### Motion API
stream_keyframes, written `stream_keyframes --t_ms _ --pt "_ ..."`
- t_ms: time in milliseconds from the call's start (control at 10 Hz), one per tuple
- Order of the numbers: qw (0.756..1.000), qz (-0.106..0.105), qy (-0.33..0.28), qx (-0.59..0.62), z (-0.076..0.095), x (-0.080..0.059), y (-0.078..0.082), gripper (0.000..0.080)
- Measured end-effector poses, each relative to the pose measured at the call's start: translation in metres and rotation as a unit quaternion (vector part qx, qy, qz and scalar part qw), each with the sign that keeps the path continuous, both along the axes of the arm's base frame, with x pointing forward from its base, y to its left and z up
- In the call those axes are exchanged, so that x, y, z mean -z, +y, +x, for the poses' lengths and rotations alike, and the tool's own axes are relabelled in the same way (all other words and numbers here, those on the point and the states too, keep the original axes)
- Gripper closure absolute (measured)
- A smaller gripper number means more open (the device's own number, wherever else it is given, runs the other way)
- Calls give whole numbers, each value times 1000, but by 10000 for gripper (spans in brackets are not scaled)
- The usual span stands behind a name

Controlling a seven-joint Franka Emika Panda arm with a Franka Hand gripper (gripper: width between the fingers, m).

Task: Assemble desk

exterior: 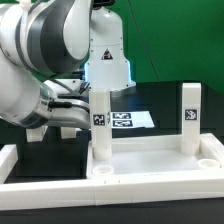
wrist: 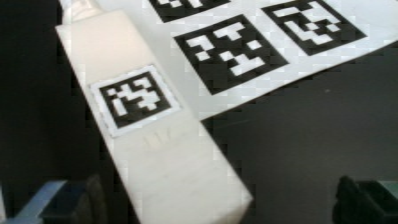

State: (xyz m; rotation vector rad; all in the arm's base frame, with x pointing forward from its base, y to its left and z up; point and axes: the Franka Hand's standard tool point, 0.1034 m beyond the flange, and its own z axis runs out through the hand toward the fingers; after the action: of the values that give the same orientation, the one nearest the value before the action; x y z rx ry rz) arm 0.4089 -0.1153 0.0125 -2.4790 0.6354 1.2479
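Observation:
The white desk tabletop (exterior: 150, 168) lies at the front with its raised rim up. Two white square legs stand upright in its far corner sockets: one at the exterior view's left (exterior: 100, 125), one at its right (exterior: 190, 112), each with a black-and-white tag. My gripper (exterior: 80, 112) is beside the left leg. In the wrist view a third, loose leg (wrist: 151, 140) runs between my dark fingertips (wrist: 45, 203), with a gap to the finger on one side. My gripper (wrist: 210, 205) is open around the loose leg.
The marker board (exterior: 133, 121) lies flat on the black table behind the legs and shows in the wrist view (wrist: 267, 40). Low white border bars run along the front (exterior: 100, 200) and the exterior view's left (exterior: 15, 160). My arm's white base is at the back.

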Motion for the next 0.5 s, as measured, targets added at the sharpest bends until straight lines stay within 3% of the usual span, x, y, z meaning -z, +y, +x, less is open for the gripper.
stream_keyframes --t_ms 500 --pt "1000 1 12 4 -11 4 2 151"
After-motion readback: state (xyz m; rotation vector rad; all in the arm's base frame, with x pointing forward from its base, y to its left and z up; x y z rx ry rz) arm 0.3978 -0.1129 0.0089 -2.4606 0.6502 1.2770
